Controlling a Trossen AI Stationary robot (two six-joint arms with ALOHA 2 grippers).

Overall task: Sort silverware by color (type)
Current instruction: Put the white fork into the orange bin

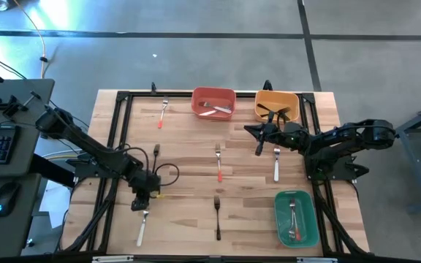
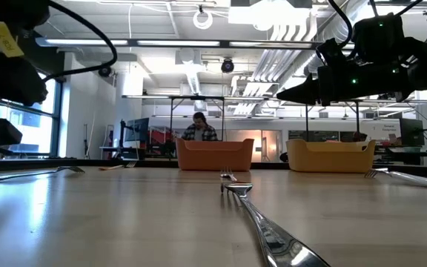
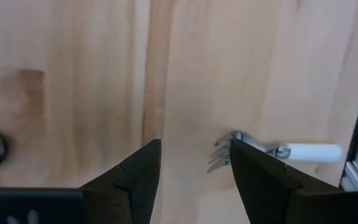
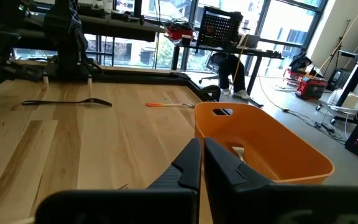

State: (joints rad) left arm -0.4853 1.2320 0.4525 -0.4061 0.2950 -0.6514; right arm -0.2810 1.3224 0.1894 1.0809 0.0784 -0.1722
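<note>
My left gripper (image 1: 139, 202) hangs open over the table's near left part. In the left wrist view (image 3: 194, 146) a white-handled fork (image 3: 278, 151) lies flat on the wood. Its silver head is right beside one fingertip (image 3: 241, 152), just inside the gap. The same fork shows in the high view (image 1: 143, 225). My right gripper (image 1: 251, 131) is shut and raised above the table between the red-orange bin (image 1: 213, 102) and the yellow bin (image 1: 278, 104). Nothing shows between its fingers in the right wrist view (image 4: 201, 144). A white handle (image 1: 259, 150) lies by the right arm.
Loose forks lie on the wood: red-orange handles (image 1: 218, 164) (image 1: 162, 115), two black ones (image 1: 217, 215), two white ones (image 1: 276, 164). A green bin (image 1: 296, 218) with forks stands near right. The red-orange and yellow bins also hold forks. A black frame (image 1: 115, 146) borders the table.
</note>
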